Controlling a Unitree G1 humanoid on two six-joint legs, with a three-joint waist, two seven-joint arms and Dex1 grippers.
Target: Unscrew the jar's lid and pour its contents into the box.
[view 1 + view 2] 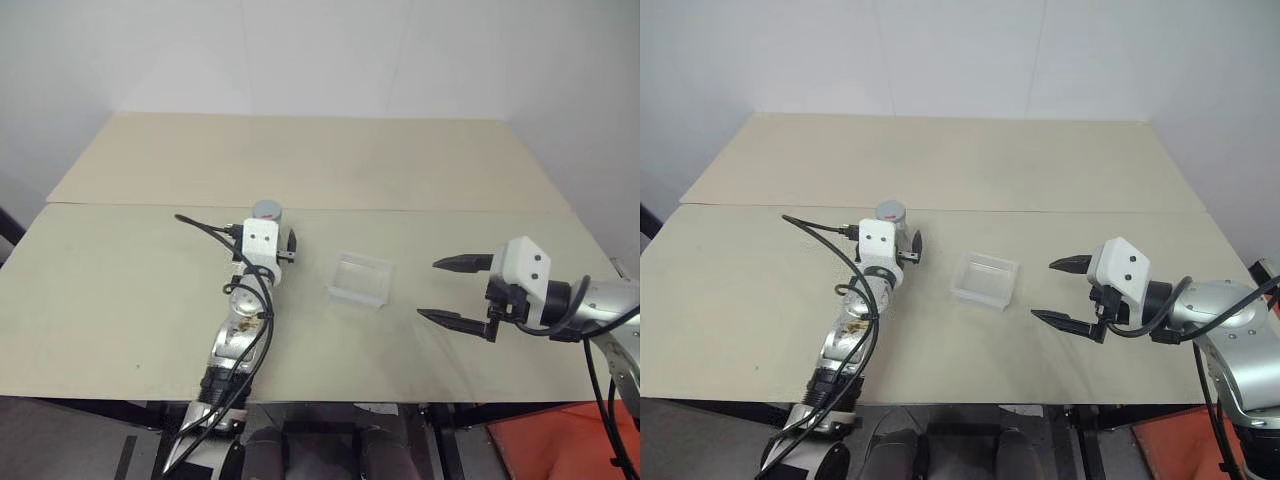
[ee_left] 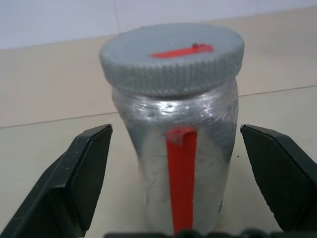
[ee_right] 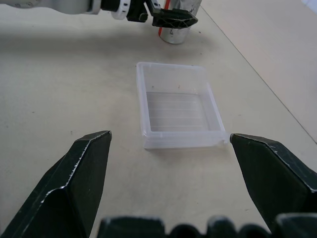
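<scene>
head views, table: pale beige table (image 1: 120, 300) made of two boards with a seam across, white wall behind.
head views, jar: silver-grey jar (image 1: 267, 212) upright on the table just on the near side of the seam, left of centre, grey lid (image 1: 891, 210) on top.
head views, left gripper: left gripper (image 1: 274, 238) reaching forward and level at the jar, black fingers spread to either side of it, nothing clasped; contact cannot be told from here.
head views, box: clear plastic box (image 1: 360, 279) flat on the table, right of the jar and apart from it, between the two grippers.
head views, right gripper: right gripper (image 1: 448, 291) above the table right of the box, pointing toward it, fingers wide apart, empty.
left wrist view, jar: jar (image 2: 181, 148) upright between the spread fingers (image 2: 74, 183), gap visible on each side, not gripped; red stripe down its side.
left wrist view, lid: ribbed grey lid (image 2: 173, 57) seated on the jar, red mark on top.
right wrist view, box: box (image 3: 177, 106) empty, open side up, ahead of the parted fingers (image 3: 79, 178).
right wrist view, jar: base of the jar (image 3: 174, 33) beyond the box, with the left gripper (image 3: 171, 17) at it.
</scene>
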